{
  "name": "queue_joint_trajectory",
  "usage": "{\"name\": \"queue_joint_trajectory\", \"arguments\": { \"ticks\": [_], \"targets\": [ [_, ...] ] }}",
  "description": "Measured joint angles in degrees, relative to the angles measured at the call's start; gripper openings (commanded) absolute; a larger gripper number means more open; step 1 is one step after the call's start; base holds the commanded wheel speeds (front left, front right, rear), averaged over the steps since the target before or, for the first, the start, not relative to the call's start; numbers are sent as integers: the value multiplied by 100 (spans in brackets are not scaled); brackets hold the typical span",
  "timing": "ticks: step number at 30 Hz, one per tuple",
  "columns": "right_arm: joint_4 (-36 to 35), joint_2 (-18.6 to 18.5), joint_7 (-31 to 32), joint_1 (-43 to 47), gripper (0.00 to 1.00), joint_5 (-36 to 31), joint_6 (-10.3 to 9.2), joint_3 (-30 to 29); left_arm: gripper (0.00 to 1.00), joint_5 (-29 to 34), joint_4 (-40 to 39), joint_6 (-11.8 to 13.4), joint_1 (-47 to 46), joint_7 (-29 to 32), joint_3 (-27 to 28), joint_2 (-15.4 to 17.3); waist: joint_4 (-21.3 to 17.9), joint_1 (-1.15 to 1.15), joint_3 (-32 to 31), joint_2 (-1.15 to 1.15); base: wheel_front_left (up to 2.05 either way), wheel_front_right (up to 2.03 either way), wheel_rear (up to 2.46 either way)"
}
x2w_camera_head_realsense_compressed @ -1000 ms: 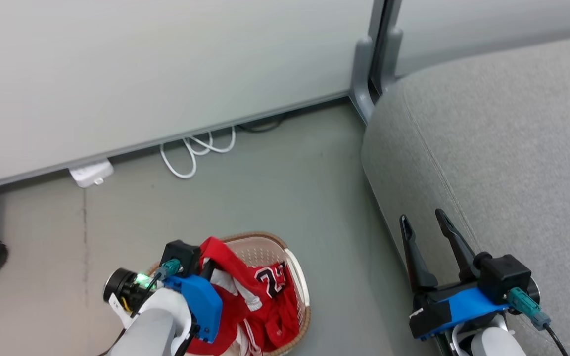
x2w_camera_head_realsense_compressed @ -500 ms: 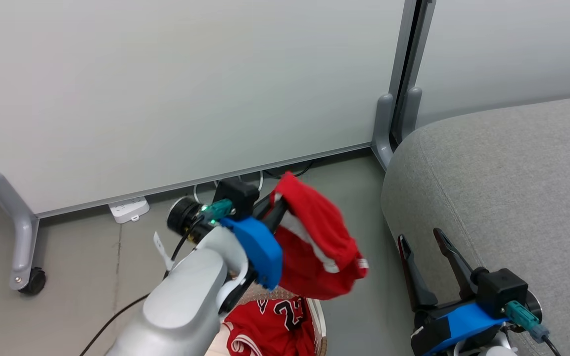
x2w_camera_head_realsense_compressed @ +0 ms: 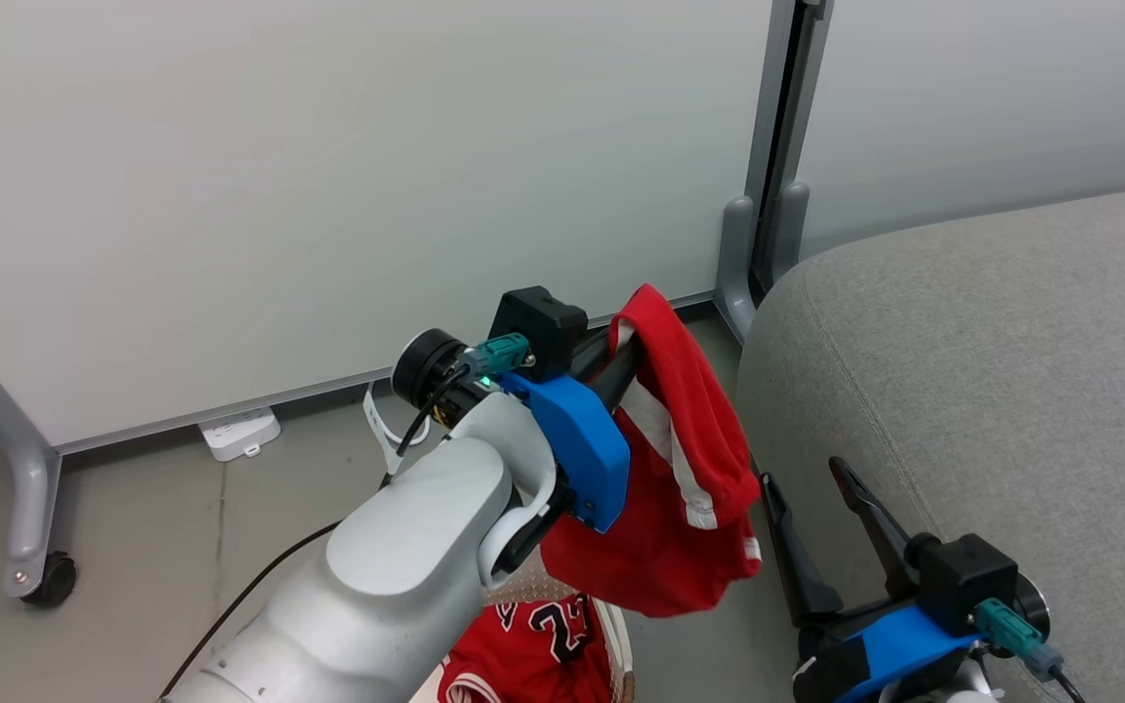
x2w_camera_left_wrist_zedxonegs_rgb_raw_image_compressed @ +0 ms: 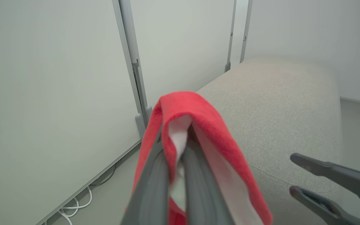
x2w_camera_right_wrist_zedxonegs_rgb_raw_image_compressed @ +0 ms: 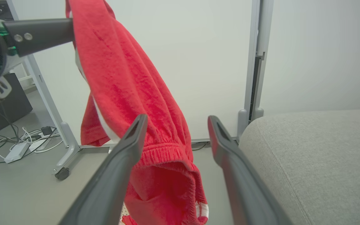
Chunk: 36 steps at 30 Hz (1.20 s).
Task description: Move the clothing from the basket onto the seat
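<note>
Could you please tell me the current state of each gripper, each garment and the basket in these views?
Left gripper: shut on red shorts, held up near the sofa.
Red shorts: hanging in the air, clear of the basket.
Right gripper: open, holding nothing.
Numbered jersey: lying in the basket.
Basket: holds the jersey.

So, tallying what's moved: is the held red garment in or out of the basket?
Out: the garment hangs from the left hand, clear above the basket.

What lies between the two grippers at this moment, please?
The red garment: clamped by the left gripper, it hangs between that and the open right gripper, as the head view shows.
</note>
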Motion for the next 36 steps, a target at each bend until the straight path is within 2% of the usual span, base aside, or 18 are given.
{"name": "queue_joint_trajectory", "arguments": {
  "ticks": [9, 13, 18, 26, 27, 28, 29, 36],
  "targets": [
    [-21, 0, 138, -75, 100, -2, 0, 412, 0, -390, 312, 97, -176, -148, -450, 3, -47, 0, 47, 0, 0, 0, 0],
    [130, 0, 242, -409, 100, -79, 0, 637, 0, -556, 342, 130, -220, -201, -624, 1, -50, 0, 50, 0, 0, 0, 0],
    [591, 0, 377, -914, 100, -169, 0, 795, 0, -803, 320, 174, -307, -259, -816, 1, -38, 0, 51, 0, 0, 0, 0],
    [1720, 0, 588, -1601, 100, -77, 0, 873, 0, -1170, 230, 223, -427, -366, -1093, 2, 31, 0, 51, 0, 0, 0, 0],
    [1859, 0, 622, -1663, 49, -11, 0, 901, 0, -1207, 226, 226, -432, -380, -1138, 2, 37, 0, 51, 0, 0, 0, 0],
    [1958, 0, 624, -1713, 5, 35, 0, 933, 0, -1250, 223, 227, -434, -390, -1172, 1, 43, 0, 50, 0, 0, 0, 0],
    [2041, 0, 591, -1772, 0, 63, 0, 965, 0, -1290, 221, 229, -438, -405, -1195, 2, 51, 0, 48, 0, 0, 0, 0],
    [2370, 0, 414, -1950, 0, 248, 0, 1069, 0, -1463, 280, 275, -530, -508, -1408, 1, 78, 0, 31, 0, 0, 0, 0]
  ]
}}
